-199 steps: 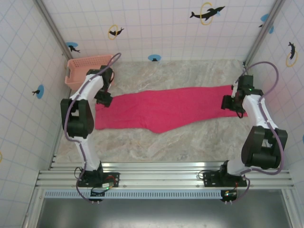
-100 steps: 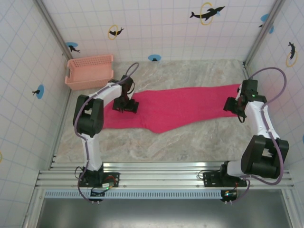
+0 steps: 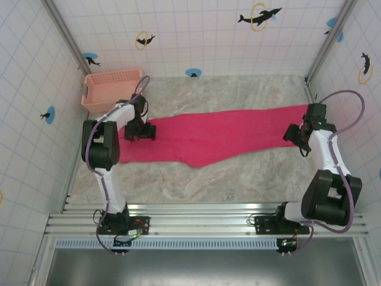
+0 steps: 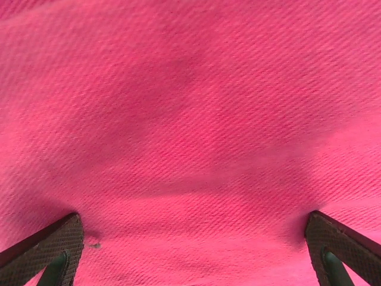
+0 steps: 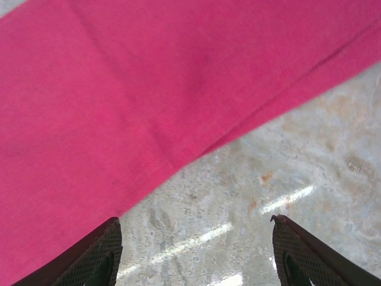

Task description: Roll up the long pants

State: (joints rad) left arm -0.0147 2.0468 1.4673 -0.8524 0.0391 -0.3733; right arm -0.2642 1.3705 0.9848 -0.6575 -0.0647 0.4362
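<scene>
Lying flat across the tabletop (image 3: 238, 179), the long pants (image 3: 220, 134) have the left hand (image 3: 141, 131) spread wide at 9 o'clock, the right hand (image 3: 294, 133) spread and empty at 3 o'clock, and a basket (image 3: 110, 89) at 10 o'clock.

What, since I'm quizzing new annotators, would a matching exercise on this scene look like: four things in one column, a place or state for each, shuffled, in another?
Things:
1. bright pink-red cloth long pants
2. salmon-pink plastic lattice basket
3. left gripper
4. right gripper

Places or states:
A. open, above cloth edge and bare marbled table
B. far-left table corner
C. open, cloth all across its gap
D. spread flat across the table's middle

Pairs: 1-D, 2-B, 3-C, 4-A
</scene>
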